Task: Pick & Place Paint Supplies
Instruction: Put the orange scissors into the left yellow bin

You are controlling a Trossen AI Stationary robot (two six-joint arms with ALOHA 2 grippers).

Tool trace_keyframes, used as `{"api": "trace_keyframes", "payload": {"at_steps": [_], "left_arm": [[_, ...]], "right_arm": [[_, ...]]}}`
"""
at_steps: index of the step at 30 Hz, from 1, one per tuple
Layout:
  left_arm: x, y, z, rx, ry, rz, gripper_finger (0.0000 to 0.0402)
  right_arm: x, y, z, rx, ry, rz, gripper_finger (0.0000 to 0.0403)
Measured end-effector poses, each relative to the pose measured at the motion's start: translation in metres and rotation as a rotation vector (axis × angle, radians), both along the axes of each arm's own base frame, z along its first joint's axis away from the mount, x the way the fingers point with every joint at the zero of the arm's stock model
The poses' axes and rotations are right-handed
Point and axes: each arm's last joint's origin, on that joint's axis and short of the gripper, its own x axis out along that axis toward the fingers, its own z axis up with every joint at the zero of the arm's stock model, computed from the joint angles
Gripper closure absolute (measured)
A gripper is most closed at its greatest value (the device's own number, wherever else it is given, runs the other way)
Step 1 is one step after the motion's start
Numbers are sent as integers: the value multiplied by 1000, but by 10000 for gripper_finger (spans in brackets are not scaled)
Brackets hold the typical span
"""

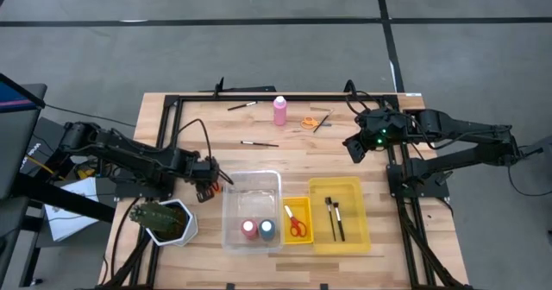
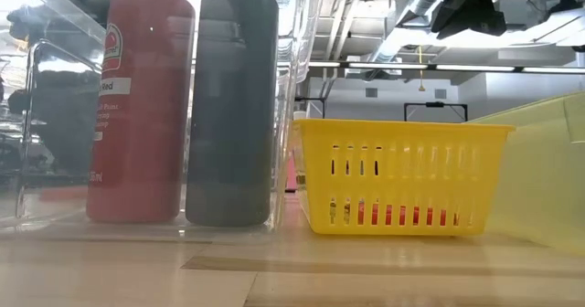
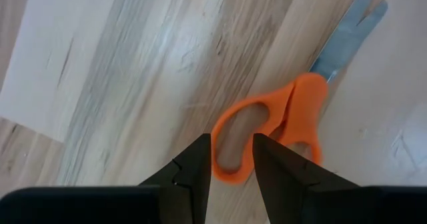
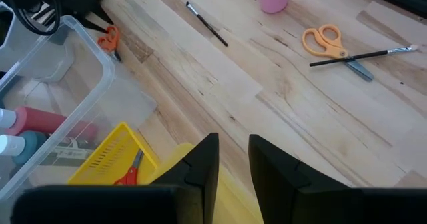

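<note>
My left gripper is at the clear bin's left wall, part open over orange-handled scissors, which also show in the right wrist view. My right gripper hovers part open and empty above the table's right half. A pink bottle stands near the far edge. Beside it lie a second pair of orange scissors and three loose brushes. A red bottle and a dark blue bottle stand in the clear bin. My left gripper does not hold the orange scissors yet; their handle loops lie below the two parted fingers. The blades point straight away from the fingers, toward the clear bin. The scissors lie on the table.
The clear bin, a small yellow basket holding red scissors, and a yellow bin with two brushes stand along the near side. A potted plant sits near my left arm. A black frame borders the table.
</note>
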Motion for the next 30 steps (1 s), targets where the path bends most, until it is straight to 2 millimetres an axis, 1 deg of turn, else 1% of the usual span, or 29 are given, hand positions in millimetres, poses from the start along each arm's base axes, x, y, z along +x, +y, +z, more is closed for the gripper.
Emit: {"api": "trace_keyframes", "payload": {"at_steps": [3, 9, 12, 17, 21, 24, 30], "left_arm": [[3, 0, -2, -5, -8, 16, 298], [12, -1, -14, -17, 15, 132, 298], [17, 1, -17, -10, -23, 263, 298], [17, 6, -16, -37, -90, 510, 298], [17, 9, -17, -39, -120, 646, 298], [17, 9, -16, -47, -130, 680, 298], [11, 7, -6, -90, -170, 662, 298]], "right_arm": [[0, 0, 0, -2, 1, 2, 323], [0, 0, 0, -3, 2, 3, 323], [0, 0, 0, -2, 2, 4, 323], [0, 1, 0, -2, 2, 6, 323], [0, 1, 0, -2, 2, 7, 323], [0, 1, 0, -1, 2, 7, 323], [0, 1, 0, 2, 1, 7, 323]]}}
